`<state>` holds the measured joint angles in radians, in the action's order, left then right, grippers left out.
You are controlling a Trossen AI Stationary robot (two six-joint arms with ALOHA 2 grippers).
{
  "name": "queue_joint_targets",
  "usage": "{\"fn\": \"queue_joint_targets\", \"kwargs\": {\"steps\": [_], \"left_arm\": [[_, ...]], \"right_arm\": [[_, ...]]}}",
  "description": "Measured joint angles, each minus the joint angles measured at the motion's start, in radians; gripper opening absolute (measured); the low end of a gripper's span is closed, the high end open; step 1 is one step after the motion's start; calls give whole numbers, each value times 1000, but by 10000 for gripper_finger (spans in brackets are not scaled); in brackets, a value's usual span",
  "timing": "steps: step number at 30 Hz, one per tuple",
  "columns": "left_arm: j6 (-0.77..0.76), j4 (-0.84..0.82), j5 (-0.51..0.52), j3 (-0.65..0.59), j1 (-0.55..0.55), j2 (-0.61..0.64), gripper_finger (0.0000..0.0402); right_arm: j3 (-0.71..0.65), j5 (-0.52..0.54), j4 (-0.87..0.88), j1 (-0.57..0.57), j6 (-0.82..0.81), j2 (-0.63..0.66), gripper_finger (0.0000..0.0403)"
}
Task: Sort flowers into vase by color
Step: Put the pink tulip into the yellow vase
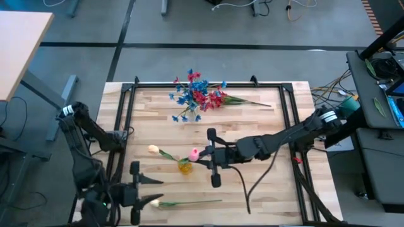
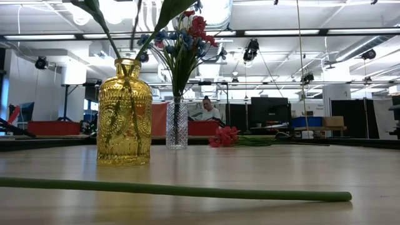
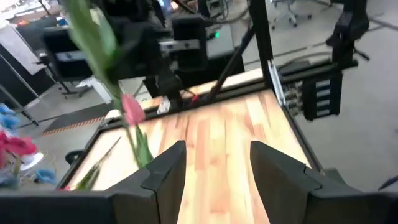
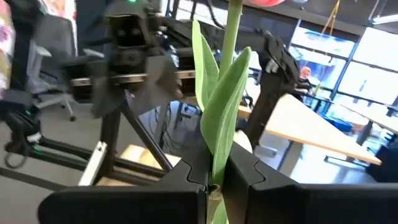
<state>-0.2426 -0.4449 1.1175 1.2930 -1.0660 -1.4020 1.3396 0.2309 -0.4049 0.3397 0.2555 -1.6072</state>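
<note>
A yellow glass vase (image 1: pixel 184 167) (image 2: pixel 124 112) stands mid-table with a cream tulip (image 1: pixel 153 149) leaning out to the left. My right gripper (image 1: pixel 203 157) (image 4: pixel 214 180) is shut on a pink tulip (image 1: pixel 194 153) just right of that vase. A clear vase (image 2: pixel 177 125) at the far side holds blue and red flowers (image 1: pixel 192 94). Red flowers (image 1: pixel 218 99) (image 2: pixel 225 136) lie beside it. Another cream tulip (image 1: pixel 154 203) lies near the front edge, its stem (image 2: pixel 175 189) flat on the wood. My left gripper (image 1: pixel 145 191) (image 3: pixel 214 180) hovers open above that bud. My right gripper pinches the pink tulip's green stem and leaves (image 4: pixel 217 155) between its two fingers, below the blossom. The fingers come level from the table's right, across the stem. The tulip stands nearly upright, blossom up, and its lower part slants down toward the yellow vase's mouth (image 2: pixel 128 60).
A black frame (image 1: pixel 126 126) borders the wooden table. A dark cable (image 1: pixel 259 183) trails from my right arm over the near right part of the table. Bare wood lies between the two vases and at the near right.
</note>
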Motion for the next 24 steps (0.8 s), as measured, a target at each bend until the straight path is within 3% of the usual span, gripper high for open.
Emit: {"fn": "queue_joint_targets", "kwargs": {"steps": [3,10,24], "left_arm": [[-34,4,-10,-34,0,-35,164],[-31,52,-160,-90,0,-97,164],[-37,64,-157,-79,1,-114,164]], "right_arm": [[0,6,-1,-17,2,-28,17],[0,8,3,-32,-39,-42,17],[0,-25,-23,-25,-23,-9,17]]}}
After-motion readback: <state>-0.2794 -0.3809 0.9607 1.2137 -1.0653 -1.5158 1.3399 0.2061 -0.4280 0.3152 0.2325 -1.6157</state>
